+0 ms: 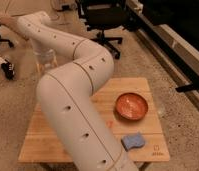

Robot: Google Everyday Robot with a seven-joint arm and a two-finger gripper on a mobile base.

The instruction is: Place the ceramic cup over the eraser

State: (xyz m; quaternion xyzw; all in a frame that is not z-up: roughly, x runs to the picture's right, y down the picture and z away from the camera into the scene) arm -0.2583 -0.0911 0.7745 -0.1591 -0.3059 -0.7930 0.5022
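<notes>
My white arm fills the middle of the view, rising from the bottom and bending up to the far left. The gripper hangs down from the wrist beyond the far left corner of the wooden table, above the floor. A pale shape shows at the gripper, and I cannot tell whether it is the ceramic cup. The black eraser is not visible; the arm hides much of the table's left and middle.
An orange-red bowl sits on the right part of the table. A blue sponge lies near the front right edge. A black office chair stands behind the table. A shoe is on the floor at left.
</notes>
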